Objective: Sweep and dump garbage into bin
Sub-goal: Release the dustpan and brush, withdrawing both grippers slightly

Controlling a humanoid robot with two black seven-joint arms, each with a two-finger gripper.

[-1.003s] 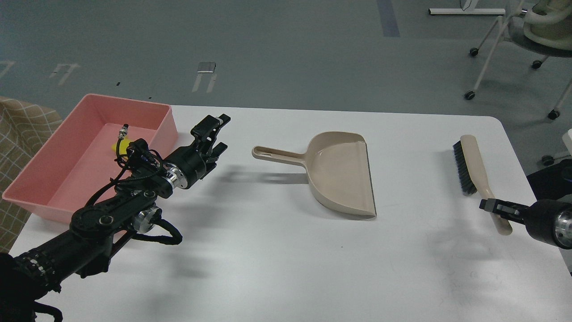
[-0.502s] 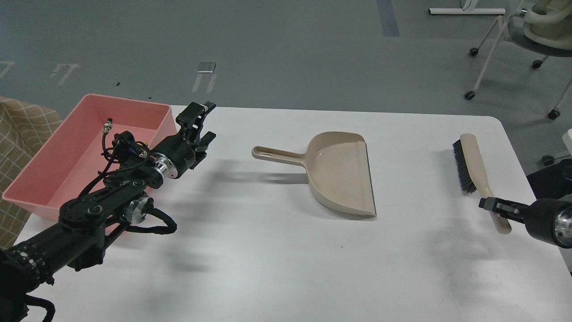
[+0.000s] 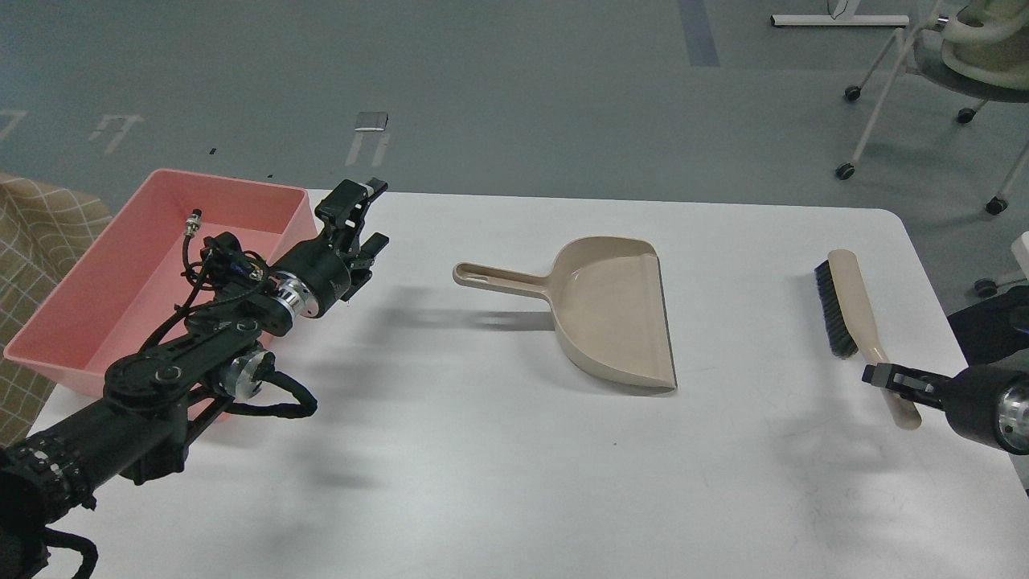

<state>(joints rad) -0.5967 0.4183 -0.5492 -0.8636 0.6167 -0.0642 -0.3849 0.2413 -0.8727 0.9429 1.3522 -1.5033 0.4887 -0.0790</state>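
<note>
- The garbage itself cannot be seen now: no bread slice and no sponge chunk lies anywhere on the white counter [image 3: 482, 466], and the dustpan [image 3: 611, 310] shows a bare scoop.
- If the scraps are in the bin [image 3: 104, 281], they are hidden behind the left arm, which crosses over its near right part; the visible pink floor shows nothing.
- Judging from that, the sweeping and the dumping look done, or nearly so; I cannot confirm that the scraps landed inside.
- The bin stands at the far left corner of the counter, upright.
- The left gripper [image 3: 359, 219] hangs just beside the bin's right wall, above the counter, well apart from the dustpan handle. Its jaws stand apart and hold nothing.
- The dustpan lies flat mid-counter, handle pointing left toward that gripper, lip toward the right.
- The brush [image 3: 852, 310] lies at the right side, bristles facing left, well apart from the dustpan.
- The right gripper [image 3: 884, 375] is at the near end of the brush handle. It is seen dark and nearly end-on, so I cannot tell whether its jaws are closed on the handle or merely beside it.
- What seems left: letting the brush rest, if it is held at all, and drawing both arms back.
</note>
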